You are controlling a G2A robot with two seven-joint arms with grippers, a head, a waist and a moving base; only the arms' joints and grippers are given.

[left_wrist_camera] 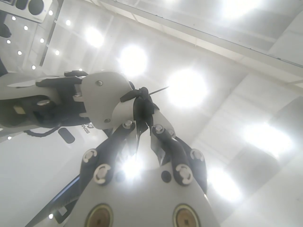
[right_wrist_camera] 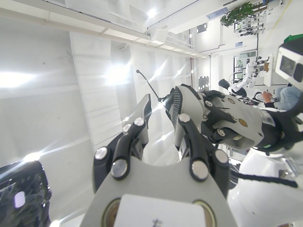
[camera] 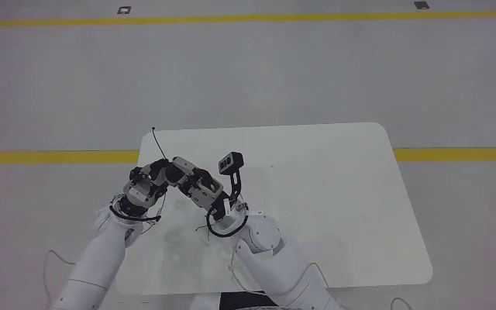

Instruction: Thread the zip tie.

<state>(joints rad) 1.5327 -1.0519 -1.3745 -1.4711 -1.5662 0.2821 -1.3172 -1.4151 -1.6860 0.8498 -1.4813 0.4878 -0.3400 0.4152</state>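
The zip tie (camera: 157,142) is a thin black strap standing up above the left part of the white table (camera: 325,201). My left gripper (camera: 159,169) is shut on its lower part. In the left wrist view the fingertips of that gripper (left_wrist_camera: 142,102) pinch the black tie (left_wrist_camera: 159,90), whose thin end pokes out beyond them while a strand hangs down between the fingers. My right gripper (camera: 177,167) meets it from the other side. In the right wrist view this gripper (right_wrist_camera: 159,102) is open, with the tie (right_wrist_camera: 148,85) rising just past its tips.
The right arm's black camera bracket (camera: 230,163) stands beside the two grippers. Bare tabletop stretches to the right and back. Yellow floor lines (camera: 434,154) run past the table. One white finger (left_wrist_camera: 101,100) of the right gripper presses close against the left gripper's tips.
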